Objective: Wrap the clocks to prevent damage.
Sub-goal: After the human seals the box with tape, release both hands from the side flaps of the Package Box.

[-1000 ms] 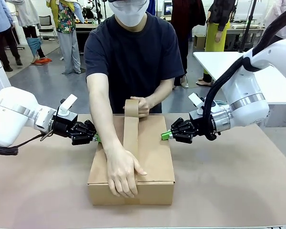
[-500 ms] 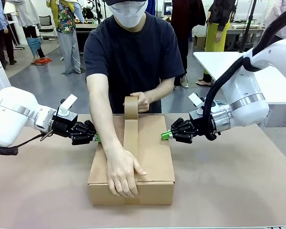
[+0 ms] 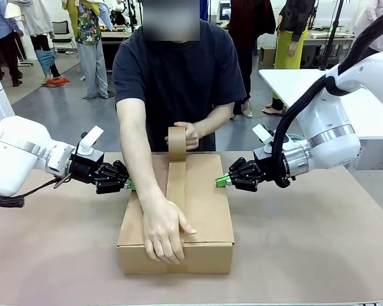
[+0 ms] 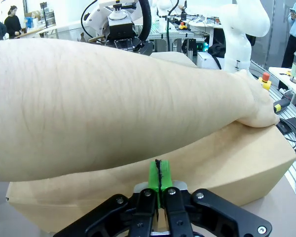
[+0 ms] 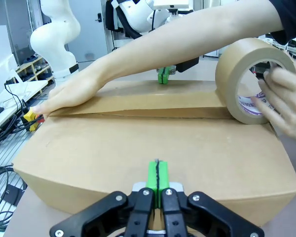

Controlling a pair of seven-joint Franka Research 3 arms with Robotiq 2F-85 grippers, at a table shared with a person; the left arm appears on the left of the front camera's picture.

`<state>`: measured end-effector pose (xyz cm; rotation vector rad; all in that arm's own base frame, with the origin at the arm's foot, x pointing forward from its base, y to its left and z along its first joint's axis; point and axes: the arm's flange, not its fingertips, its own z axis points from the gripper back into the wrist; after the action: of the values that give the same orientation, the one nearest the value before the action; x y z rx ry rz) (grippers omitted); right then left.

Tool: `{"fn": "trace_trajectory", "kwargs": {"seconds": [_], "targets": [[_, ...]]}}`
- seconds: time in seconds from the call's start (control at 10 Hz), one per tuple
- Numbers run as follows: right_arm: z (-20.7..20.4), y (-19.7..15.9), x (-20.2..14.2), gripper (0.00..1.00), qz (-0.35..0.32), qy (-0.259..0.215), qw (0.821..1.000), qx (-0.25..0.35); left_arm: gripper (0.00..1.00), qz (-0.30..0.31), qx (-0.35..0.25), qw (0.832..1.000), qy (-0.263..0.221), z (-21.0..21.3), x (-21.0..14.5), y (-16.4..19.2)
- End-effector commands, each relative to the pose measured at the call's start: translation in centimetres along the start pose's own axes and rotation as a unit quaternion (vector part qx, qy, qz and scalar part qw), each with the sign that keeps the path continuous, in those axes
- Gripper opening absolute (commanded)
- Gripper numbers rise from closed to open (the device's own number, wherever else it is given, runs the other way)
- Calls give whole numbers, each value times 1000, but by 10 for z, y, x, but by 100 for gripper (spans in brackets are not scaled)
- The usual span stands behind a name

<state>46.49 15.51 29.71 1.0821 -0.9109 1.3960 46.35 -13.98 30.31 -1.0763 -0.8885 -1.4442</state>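
Observation:
The clocks are hidden. A closed cardboard carton lies mid-table. A person presses one hand on its near end and, with the other hand, holds a brown tape roll at the far edge. A tape strip runs along the lid. My left gripper is shut, with its green tips at the carton's left side and the person's forearm just above them. My right gripper is shut at the carton's right side. In the wrist views the left gripper and the right gripper each face a carton wall.
The brown tabletop is bare around the carton. A white table stands at the far right. Other people stand in the background.
The person's far hand has shifted the tape roll slightly at the carton's far edge. Both grippers and the pressing hand have stayed put.

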Motion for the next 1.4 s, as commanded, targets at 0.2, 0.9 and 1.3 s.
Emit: {"fn": "trace_trajectory", "kwargs": {"seconds": [0.2,0.9,1.3], "targets": [[-6,3,-3,1,-4,1,1000,-11,0,2,5,1000,1,-2,-2,0],[-6,3,-3,1,-4,1,1000,-11,0,2,5,1000,1,-2,-2,0],[-6,3,-3,1,-4,1,1000,-11,0,2,5,1000,1,-2,-2,0]]}}
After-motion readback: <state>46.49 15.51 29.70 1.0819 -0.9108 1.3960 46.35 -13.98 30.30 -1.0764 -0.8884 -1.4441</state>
